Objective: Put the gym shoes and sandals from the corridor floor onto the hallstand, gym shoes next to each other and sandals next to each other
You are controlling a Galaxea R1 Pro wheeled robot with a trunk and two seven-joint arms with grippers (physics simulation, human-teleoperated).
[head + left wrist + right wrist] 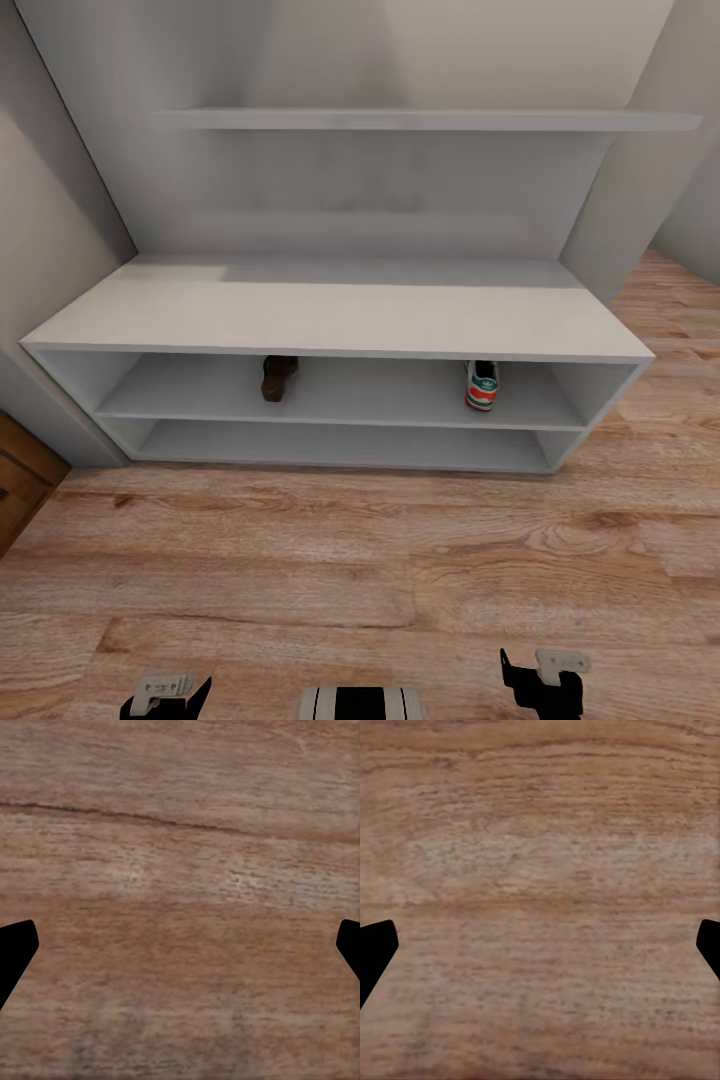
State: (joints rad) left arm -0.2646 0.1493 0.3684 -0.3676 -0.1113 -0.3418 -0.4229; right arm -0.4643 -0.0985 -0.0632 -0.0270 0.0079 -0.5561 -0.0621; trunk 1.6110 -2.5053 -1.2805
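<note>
On the hallstand [330, 318], a gym shoe [481, 385] points heel-outward.

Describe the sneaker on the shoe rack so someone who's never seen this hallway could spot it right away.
Find the long white hallstand against the wall, a bench top over two open shelves. On its upper shelf, towards the right end, stands the gym shoe, heel facing out. It is white with green stripes and a red-orange heel patch, unlike the dark brown sandal further left on the same shelf.

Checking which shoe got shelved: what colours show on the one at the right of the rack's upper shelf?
The gym shoe is white with green stripes and a red-orange heel patch, clearest in the head view.
</note>
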